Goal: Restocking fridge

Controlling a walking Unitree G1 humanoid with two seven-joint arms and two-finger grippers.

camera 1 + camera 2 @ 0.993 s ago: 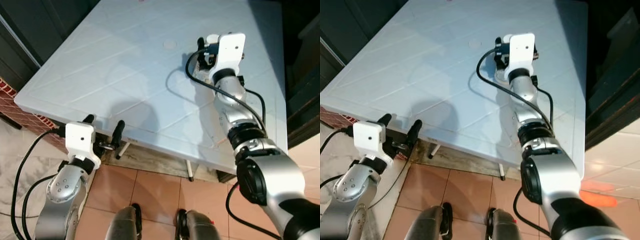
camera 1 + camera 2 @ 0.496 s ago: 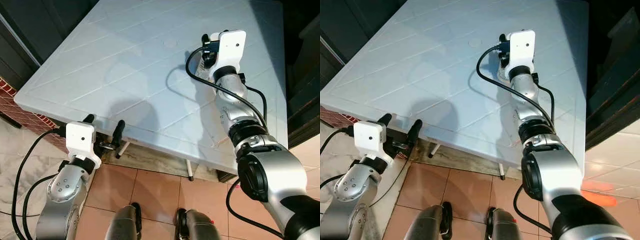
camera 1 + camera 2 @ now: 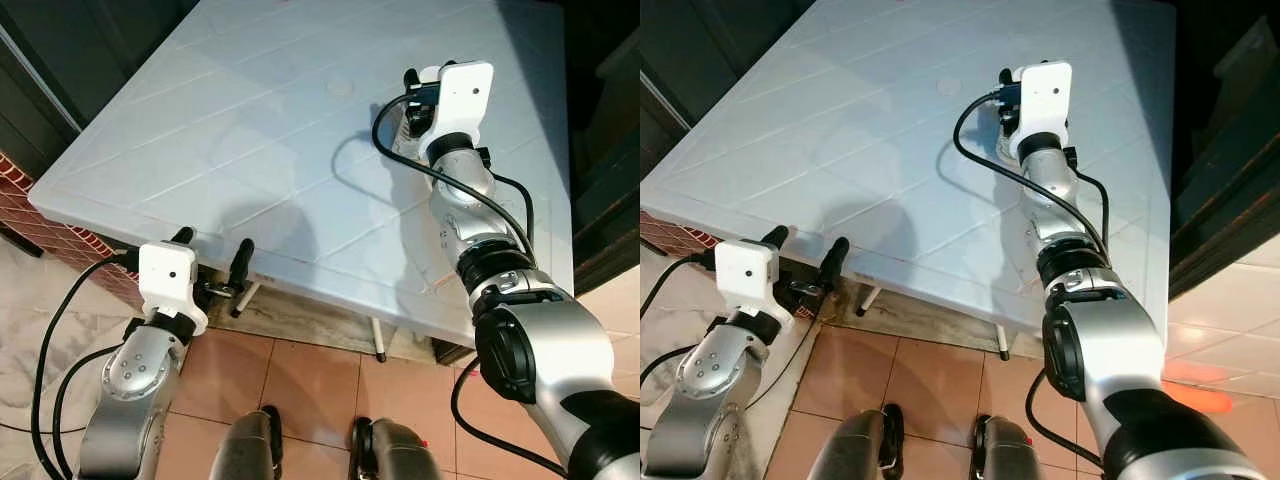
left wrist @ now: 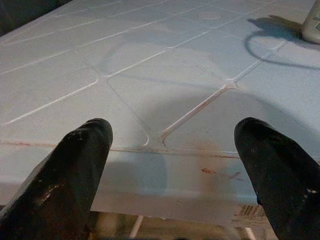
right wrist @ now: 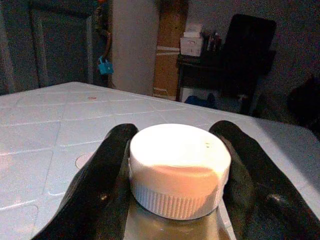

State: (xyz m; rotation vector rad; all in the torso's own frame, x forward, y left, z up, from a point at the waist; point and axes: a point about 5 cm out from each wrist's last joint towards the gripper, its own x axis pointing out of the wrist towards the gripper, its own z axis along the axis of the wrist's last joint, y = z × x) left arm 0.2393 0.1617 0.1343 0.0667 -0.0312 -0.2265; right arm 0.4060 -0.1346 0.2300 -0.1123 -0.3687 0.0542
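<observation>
A bottle with a white ribbed cap (image 5: 180,160) stands on the white plastic table (image 3: 250,120), toward its far right part. My right gripper (image 3: 412,100) reaches over the table and is shut on this bottle, one black finger (image 5: 107,170) pressed against each side just below the cap. From the head views the wrist camera hides most of the bottle. My left gripper (image 3: 213,243) is held low at the table's near edge, open, with nothing between its fingers (image 4: 75,165). The bottle's base (image 4: 312,25) shows far across the table in the left wrist view.
The table's near edge (image 3: 300,275) overhangs a tiled floor (image 3: 320,380) where my feet stand. A red brick wall (image 3: 60,235) is at the lower left. Dark furniture (image 3: 605,150) borders the table's right side. A tall cardboard box (image 5: 167,50) and dark shelves stand beyond the table.
The right gripper has stayed around the bottle. The left gripper has shifted a little to the right, still open.
</observation>
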